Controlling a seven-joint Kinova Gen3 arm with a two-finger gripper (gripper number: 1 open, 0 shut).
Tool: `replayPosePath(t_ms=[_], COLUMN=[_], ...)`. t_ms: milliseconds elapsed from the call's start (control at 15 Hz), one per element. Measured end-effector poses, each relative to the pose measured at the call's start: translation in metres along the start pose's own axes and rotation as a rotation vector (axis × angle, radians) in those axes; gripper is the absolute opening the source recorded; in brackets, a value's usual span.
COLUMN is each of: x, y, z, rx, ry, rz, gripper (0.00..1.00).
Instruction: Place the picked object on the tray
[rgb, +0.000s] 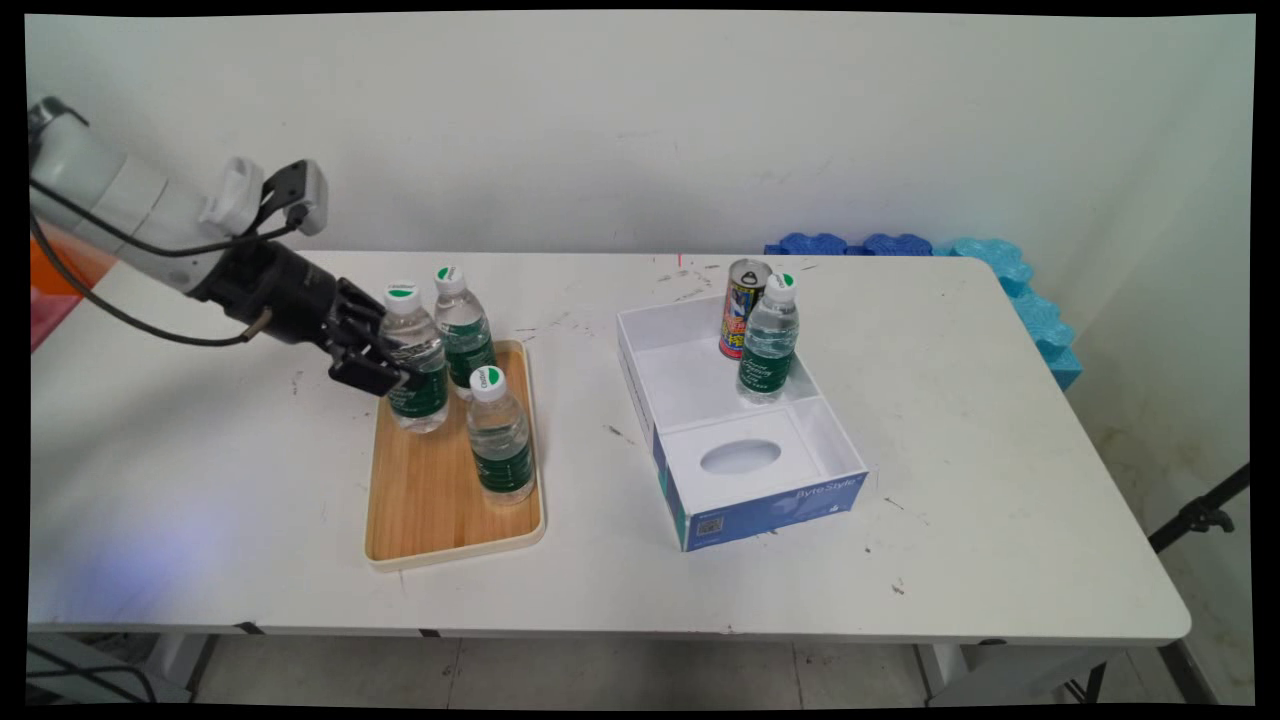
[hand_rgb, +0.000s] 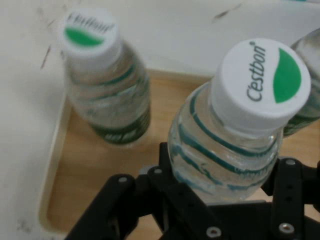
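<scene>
Gripper: black two-finger gripper (rgb: 385, 362) (hand_rgb: 225, 185), jointed metal linkage, jaws clenched on the left bottle (rgb: 416, 362) (hand_rgb: 232, 132) at mid-body.
Left bottle: clear ribbed plastic, green label band, white screw cap with green leaf mark; it is held just above the tray's far-left part.
Tray: rectangular wooden tray (rgb: 430, 505) (hand_rgb: 95, 170), pale grain, raised cream rim with rounded corners, left of the table's centre.
Tray bottles: rear bottle (rgb: 463, 330) just behind the held one; front bottle (rgb: 499, 434) (hand_rgb: 107, 82) nearer the camera, apart from it — same ribbed plastic, same caps.
Box: open white cardboard box (rgb: 690, 380) with blue printed front and an oval cutout in its near panel, right of the tray.
Box contents: fourth bottle (rgb: 768, 340) and a printed metal can (rgb: 743, 307), upright, touching, in the far compartment.
Table: white table (rgb: 980, 440), smooth, scuffed with dark marks.
Main view only: box, can, blue foam blocks (rgb: 1010, 275) at the far-right edge.
Hand view only: cap lettering "C'estbon" — fingers flanking the bottle's ribs.
</scene>
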Motion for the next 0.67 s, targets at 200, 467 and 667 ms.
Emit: replayPosePath(t_ms=[200,467,667], x=[-0.016,-0.033,-0.041], y=[-0.009,-0.020,-0.025], z=[0.006,0.015,0.022], rx=[0.040,0.079,0.088], ry=[0.001,0.004,0.016], rz=[-0.056,-0.120,-0.152], gripper=[0.00,0.00,0.00])
